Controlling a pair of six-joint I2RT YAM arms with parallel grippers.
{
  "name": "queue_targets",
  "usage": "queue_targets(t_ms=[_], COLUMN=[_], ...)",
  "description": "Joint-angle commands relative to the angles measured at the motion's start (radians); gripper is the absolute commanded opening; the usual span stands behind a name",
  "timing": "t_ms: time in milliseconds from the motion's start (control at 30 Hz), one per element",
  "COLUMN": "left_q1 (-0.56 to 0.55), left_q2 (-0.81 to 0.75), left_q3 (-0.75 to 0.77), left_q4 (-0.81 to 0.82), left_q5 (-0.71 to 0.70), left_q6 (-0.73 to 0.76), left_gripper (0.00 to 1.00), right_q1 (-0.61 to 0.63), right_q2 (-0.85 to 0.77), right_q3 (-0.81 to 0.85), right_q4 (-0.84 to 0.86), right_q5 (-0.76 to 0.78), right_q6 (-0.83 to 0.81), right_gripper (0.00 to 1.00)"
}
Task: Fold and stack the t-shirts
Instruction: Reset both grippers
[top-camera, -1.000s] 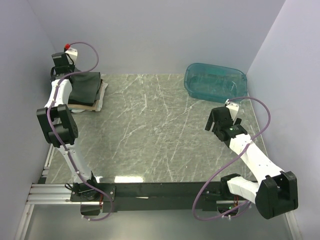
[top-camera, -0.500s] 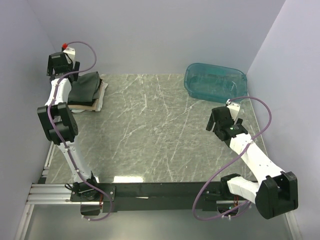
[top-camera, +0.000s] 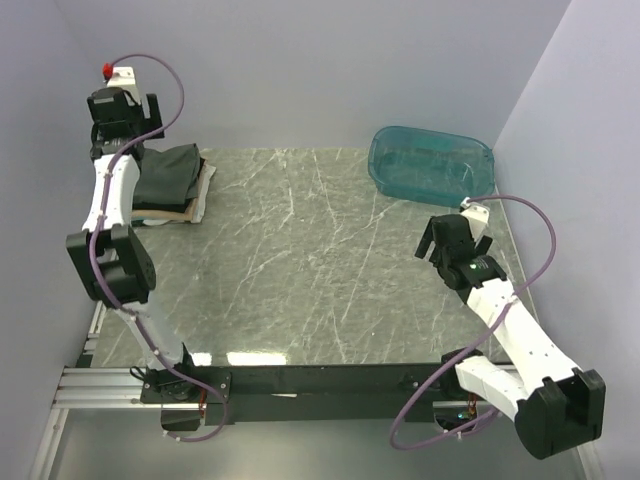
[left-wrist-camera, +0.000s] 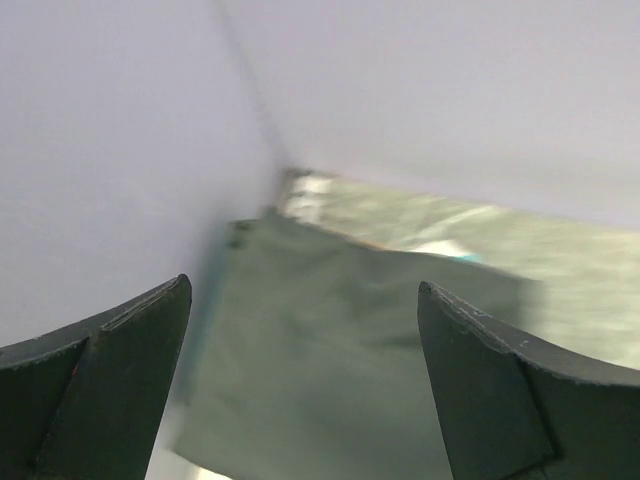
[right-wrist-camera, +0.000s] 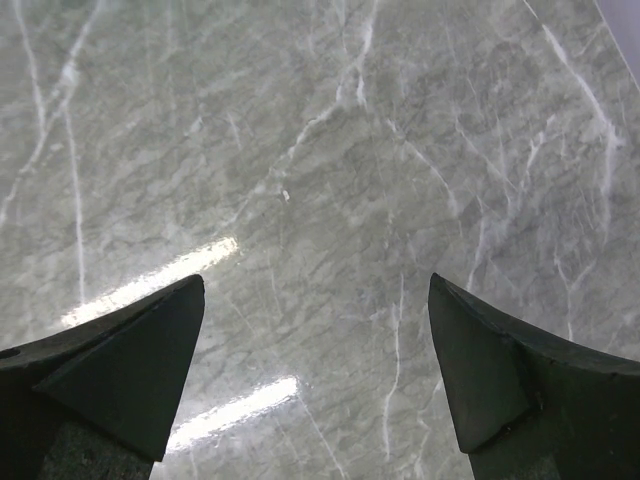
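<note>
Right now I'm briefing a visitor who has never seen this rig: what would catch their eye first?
The stack of folded t-shirts, a dark one on top, sits in the far left corner of the marble table, the open left gripper above it. At the far right stands a translucent teal tub; the open right gripper hovers over bare tabletop nearby.

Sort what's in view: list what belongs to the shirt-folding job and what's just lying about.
Job:
- shirt stack, far left corner, dark shirt on top
- left hand, open, empty
- right hand, open, empty

Lying about:
- tub, far right corner
</note>
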Motion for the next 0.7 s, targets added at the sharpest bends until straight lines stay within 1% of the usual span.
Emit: queue_targets(t_ms=[0,67,133,167,200,233,267,300,333,367,400,433,467,500,533,567,600,633,667], left_q1=[-0.047,-0.078,-0.142,-0.167,-0.211,-0.221,-0.269,-0.288,-0.308,-0.326,-0.368,-0.391,-0.415,-0.464,-0.489,-0.509,-0.544,-0.56,-0.576], left_q2=[-0.177,-0.245,-0.282,-0.324,-0.348,-0.379,-0.448,-0.485,-0.525,-0.604,-0.646,-0.687,-0.768,-0.81,-0.851,-0.925,-0.957,-0.988,-1.043], left_q3=[-0.049,-0.108,-0.136,-0.147,-0.165,-0.232,-0.277,-0.324,-0.433,-0.49,-0.55,-0.655,-0.709,-0.763,-0.876,-0.929,-0.973,-1.048,-1.073], left_q4=[0.039,0.058,0.03,-0.02,-0.031,-0.037,-0.042,-0.04,-0.037,-0.027,-0.013,-0.01,-0.005,-0.004,0.021,0.025,0.026,0.012,-0.011], left_q5=[0.116,0.109,0.048,-0.025,-0.044,-0.058,-0.058,-0.054,-0.048,-0.036,-0.023,-0.031,-0.032,-0.038,-0.046,-0.046,-0.042,-0.042,-0.064], left_q6=[-0.247,-0.297,-0.343,-0.363,-0.408,-0.436,-0.488,-0.514,-0.54,-0.56,-0.597,-0.625,-0.648,-0.707,-0.741,-0.778,-0.836,-0.853,-0.881], left_gripper=[0.99,0.99,0.99,0.99,0.99,0.99,1.0,0.99,0.99,0.99,0.99,0.99,0.99,1.0,0.99,0.99,0.99,0.99,0.99], right_q1=[-0.005,-0.005,-0.006,-0.006,-0.006,-0.006,-0.006,-0.005,-0.005,-0.006,-0.006,-0.006,-0.006,-0.006,-0.005,-0.006,-0.006,-0.005,-0.006], right_q2=[-0.05,-0.073,-0.088,-0.092,-0.096,-0.107,-0.113,-0.118,-0.131,-0.136,-0.142,-0.154,-0.159,-0.167,-0.18,-0.188,-0.197,-0.2,-0.202], right_q3=[0.053,0.046,0.035,0.036,0.038,0.038,0.035,0.032,0.029,0.027,0.027,0.026,0.023,0.018,0.001,-0.011,-0.023,-0.037,-0.042], right_q4=[0.026,0.032,0.038,0.035,0.034,0.035,0.046,0.052,0.061,0.064,0.064,0.063,0.07,0.075,0.084,0.112,0.127,0.136,0.143], right_q5=[-0.013,-0.049,-0.086,-0.109,-0.122,-0.131,-0.148,-0.158,-0.168,-0.183,-0.198,-0.208,-0.217,-0.226,-0.249,-0.261,-0.277,-0.293,-0.297], right_q6=[0.004,0.003,-0.01,-0.008,-0.002,-0.002,0.0,0.0,-0.002,-0.003,0.0,0.001,0.001,0.001,0.001,-0.003,-0.005,-0.003,0.001], right_gripper=[0.99,0.99,0.99,0.99,0.99,0.99,0.99,0.99,0.99,0.99,0.99,0.99,0.99,0.99,0.99,0.99,0.99,0.99,0.99])
